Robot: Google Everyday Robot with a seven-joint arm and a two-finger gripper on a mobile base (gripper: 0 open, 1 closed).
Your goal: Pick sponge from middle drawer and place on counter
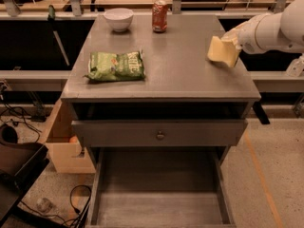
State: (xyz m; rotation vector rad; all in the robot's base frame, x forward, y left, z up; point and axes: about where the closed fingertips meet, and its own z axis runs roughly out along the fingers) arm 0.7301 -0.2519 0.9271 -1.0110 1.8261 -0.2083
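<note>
The white robot arm reaches in from the right, and my gripper (223, 51), holding the pale yellow sponge, hangs just over the right edge of the grey counter (190, 77). The middle drawer (161, 208) is pulled out wide at the bottom of the view, and the part of its streaky grey floor that shows is bare. The sponge is in my gripper: not in the drawer, not on the counter. The gripper is shut on the sponge.
A green chip bag (116, 65) lies on the counter's left half. A white bowl (118, 19) and a red can (159, 16) stand at the back. A drawer front with a round knob (160, 135) sits above the open drawer. A cardboard box (61, 148) stands left of the cabinet.
</note>
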